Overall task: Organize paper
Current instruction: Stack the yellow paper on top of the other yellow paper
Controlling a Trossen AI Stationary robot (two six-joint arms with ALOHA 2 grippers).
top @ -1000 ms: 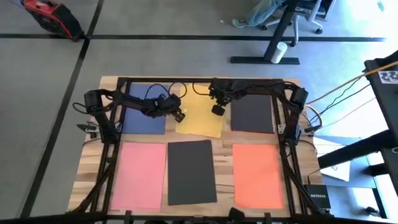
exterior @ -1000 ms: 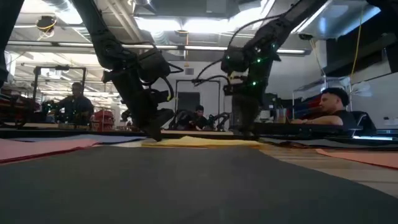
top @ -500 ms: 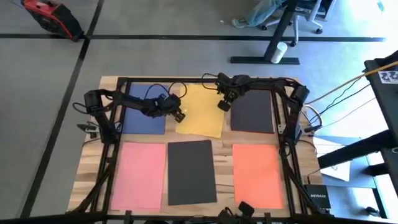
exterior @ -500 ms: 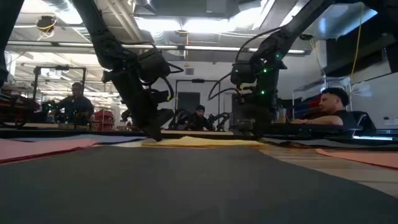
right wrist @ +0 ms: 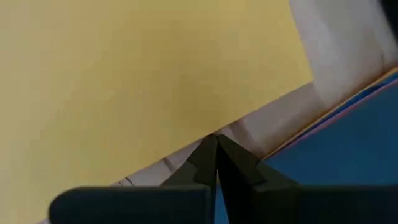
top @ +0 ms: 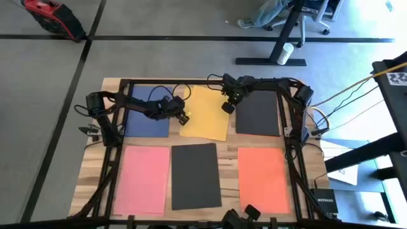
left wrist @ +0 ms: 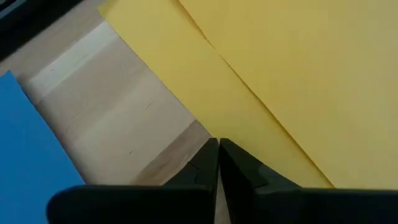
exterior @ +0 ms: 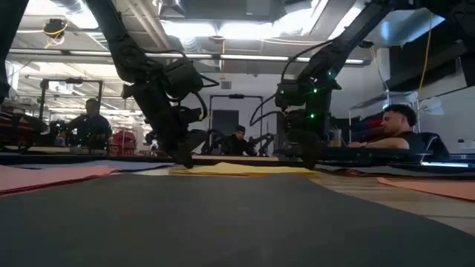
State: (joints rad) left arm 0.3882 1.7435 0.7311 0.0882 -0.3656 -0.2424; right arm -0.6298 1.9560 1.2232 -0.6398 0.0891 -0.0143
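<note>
Wrist views: both pincers pressed together, left pincer (left wrist: 217, 163) and right pincer (right wrist: 216, 158) at yellow paper (top: 205, 113) edges.

Two claws beside yellow sheet (exterior: 245, 169)

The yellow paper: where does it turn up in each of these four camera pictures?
High view: yellow paper, back row, middle.
Low view: thin yellow strip at mid-distance.
Left wrist view: fills the upper right.
Right wrist view: fills the upper left.
Shared landmark: bare wooden table along its edge.
</note>
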